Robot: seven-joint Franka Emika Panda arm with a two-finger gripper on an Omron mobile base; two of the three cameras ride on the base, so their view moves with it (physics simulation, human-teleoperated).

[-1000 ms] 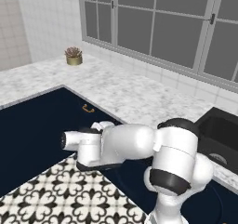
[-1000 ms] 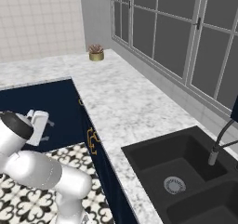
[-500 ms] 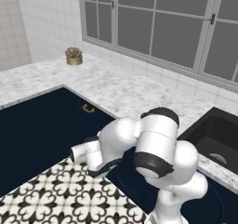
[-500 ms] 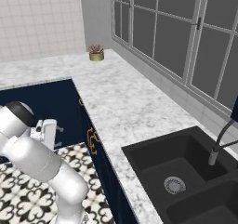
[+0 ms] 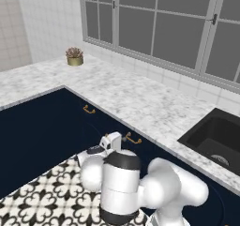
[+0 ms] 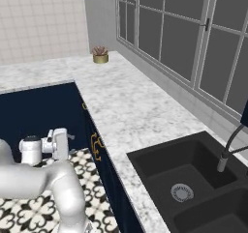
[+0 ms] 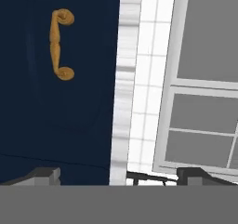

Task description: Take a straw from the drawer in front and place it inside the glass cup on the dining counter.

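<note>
So the drawer [image 7: 69, 79] is what matters right now: it's sitting shut, a flat navy front tucked right under the edge of the marble worktop [image 5: 126, 96], and in the hand view its little brass handle [image 7: 62, 44] is showing up turned sideways because the hand is rolled over. The straw is presumably lying inside, so I can't see it. Judging from the task, it's going to be a super light, skinny, slick thing that'll want to roll or squirt out of a pinch, and it'll crush if squeezed hard, so I'd guess a gentle grip near the middle is the way to go, keeping it level until it's tipped up for the cup. First the drawer has to come open though, and that handle is the obvious place to grab: small, rigid, standing a bit proud of the front. The gripper [image 5: 112, 140] is hovering low in front of the cabinets, pointing at the drawer front, near the handle but not touching it. The two fingertips [image 7: 44, 176] are poking up at the bottom of the hand view well apart from each other, so the hand is spread wide with nothing in it. Further out there's a black sink [image 6: 193, 179] set into the worktop, a small potted plant [image 6: 100, 54] back in the corner by the windows, and patterned floor tiles [image 5: 42, 201] underneath.
</note>
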